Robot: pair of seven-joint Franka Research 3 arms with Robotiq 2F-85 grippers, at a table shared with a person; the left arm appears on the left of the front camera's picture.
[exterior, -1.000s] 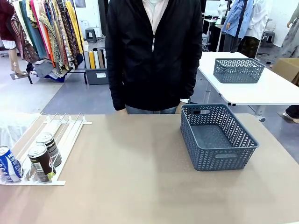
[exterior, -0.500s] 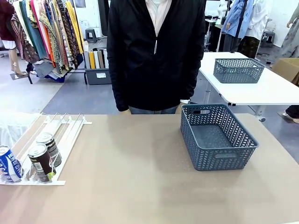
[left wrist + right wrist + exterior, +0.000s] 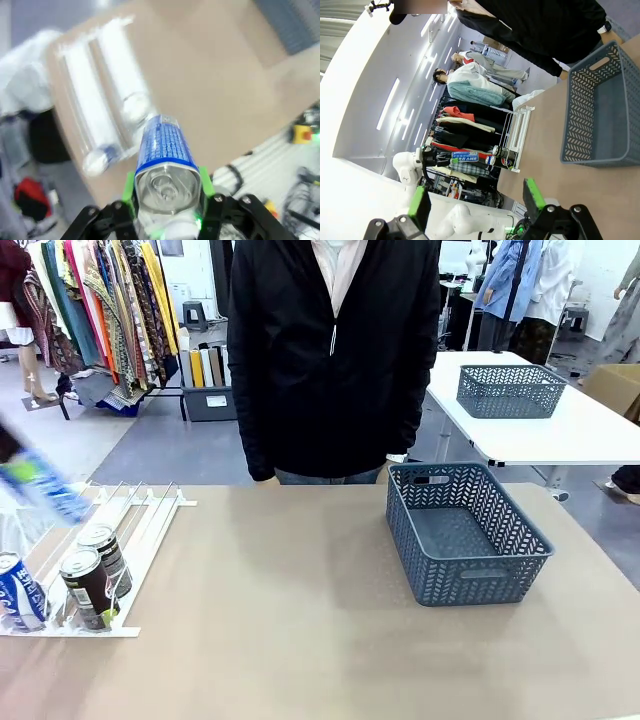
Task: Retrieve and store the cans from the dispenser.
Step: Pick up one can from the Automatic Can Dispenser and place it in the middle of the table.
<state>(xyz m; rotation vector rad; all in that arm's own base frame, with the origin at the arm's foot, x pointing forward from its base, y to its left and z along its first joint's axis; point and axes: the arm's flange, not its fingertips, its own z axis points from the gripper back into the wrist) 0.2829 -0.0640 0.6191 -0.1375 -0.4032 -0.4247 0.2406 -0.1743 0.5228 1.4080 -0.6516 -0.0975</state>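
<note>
My left gripper (image 3: 167, 184) is shut on a blue-and-white can (image 3: 165, 150), its silver top facing the wrist camera. In the front view this can (image 3: 42, 486) is a blurred streak in the air at the far left, above the white dispenser (image 3: 150, 515). The dispenser's near end holds a blue-and-white can (image 3: 20, 592) and two dark cans (image 3: 88, 588) (image 3: 105, 554). My right gripper (image 3: 476, 200) stands open above the table with nothing between its fingers, off to the side of the grey basket (image 3: 600, 115).
The dark grey lattice basket (image 3: 465, 530) stands empty on the right half of the table. A person in a black jacket (image 3: 330, 350) stands at the far edge, hands down. A white table with a second basket (image 3: 510, 390) is behind on the right.
My left gripper, holding the blue-and-white can, has swung into the front view at the far left above the dispenser. The cans in the rack and the basket have not moved.
</note>
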